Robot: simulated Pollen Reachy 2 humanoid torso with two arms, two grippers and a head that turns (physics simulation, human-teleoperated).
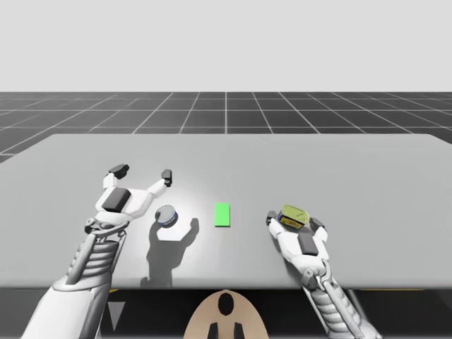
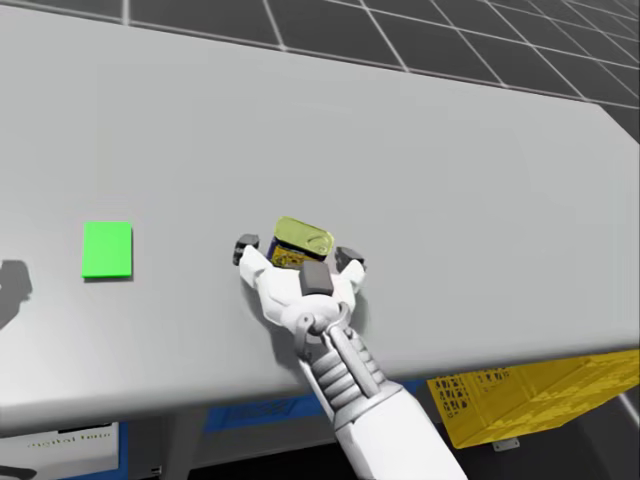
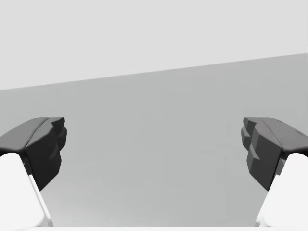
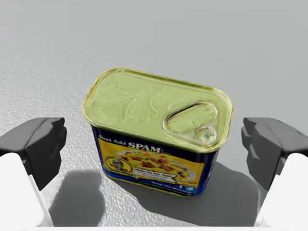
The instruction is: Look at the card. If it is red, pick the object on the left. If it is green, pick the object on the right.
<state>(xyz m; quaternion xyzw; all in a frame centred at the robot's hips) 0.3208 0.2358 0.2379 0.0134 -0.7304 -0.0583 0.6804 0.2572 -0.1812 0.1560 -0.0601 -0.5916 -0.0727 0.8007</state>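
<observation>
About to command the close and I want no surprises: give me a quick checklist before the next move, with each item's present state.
1. Card colour read: the card is green, so the right-hand object is the target: ok.
2. Target upright: the blue rectangular can stands on its base: ok.
3. Can sits within the right gripper: ok.
4. Both fingers touching the can: not ok, there are gaps on both sides.
5. Left gripper open, apart from the round can: ok.

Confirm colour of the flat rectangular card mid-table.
Green. The flat rectangular card shows best in the head view.
</observation>
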